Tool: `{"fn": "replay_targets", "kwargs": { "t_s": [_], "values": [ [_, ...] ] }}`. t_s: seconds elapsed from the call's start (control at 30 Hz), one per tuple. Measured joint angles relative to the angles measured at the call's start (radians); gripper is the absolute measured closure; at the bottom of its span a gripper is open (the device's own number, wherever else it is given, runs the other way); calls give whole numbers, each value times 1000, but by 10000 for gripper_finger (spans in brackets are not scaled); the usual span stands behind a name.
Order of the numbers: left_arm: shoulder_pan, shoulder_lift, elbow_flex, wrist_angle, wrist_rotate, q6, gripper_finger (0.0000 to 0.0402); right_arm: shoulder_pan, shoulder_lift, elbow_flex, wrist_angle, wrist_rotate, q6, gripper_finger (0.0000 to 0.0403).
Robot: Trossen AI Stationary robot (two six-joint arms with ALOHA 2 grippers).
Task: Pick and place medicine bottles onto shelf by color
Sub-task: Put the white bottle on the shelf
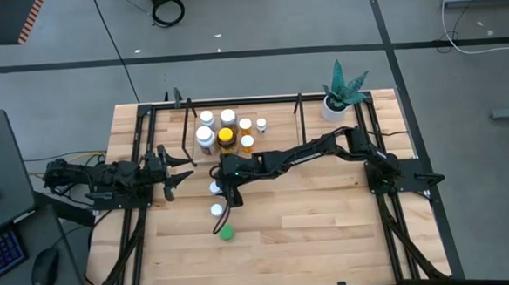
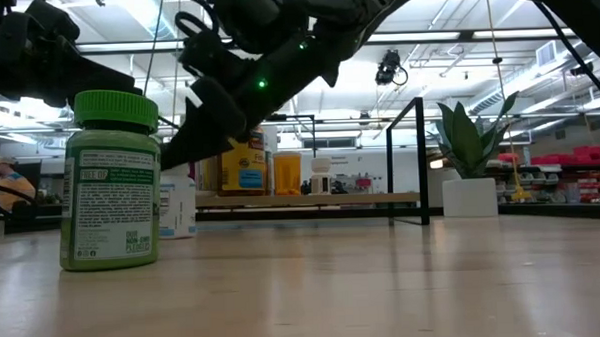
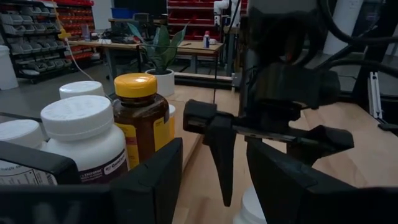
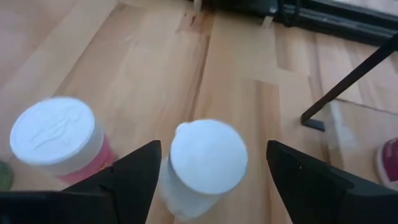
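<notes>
My right gripper (image 4: 211, 186) is open and points down over a small white bottle (image 4: 208, 158) standing on the table (image 1: 215, 188). One finger stands on each side of its cap, apart from it. A white-capped pinkish bottle (image 4: 56, 134) stands beside it (image 1: 216, 211), and a green bottle (image 1: 227, 233) nearer still, large in the low view (image 2: 108, 180). Several bottles, one of them amber with a yellow cap (image 3: 140, 118), stand on the wood base of the black-rod shelf (image 1: 235, 100). My left gripper (image 1: 185, 174) waits open to the left of the shelf.
A white pot with a green plant (image 1: 339, 99) stands at the table's far right corner. Black arm rails run along both table sides (image 1: 389, 214). A laptop, keyboard and mouse (image 1: 43, 271) lie off the table's left. Bare wood (image 1: 329, 226) spreads over the near right.
</notes>
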Motion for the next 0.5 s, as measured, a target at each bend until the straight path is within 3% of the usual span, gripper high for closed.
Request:
{"fn": "replay_targets", "kwargs": {
  "t_s": [0.5],
  "values": [
    [0,0,0,0,0,-1,214,-5,0,0,-11,-16,19,201]
  ]
}}
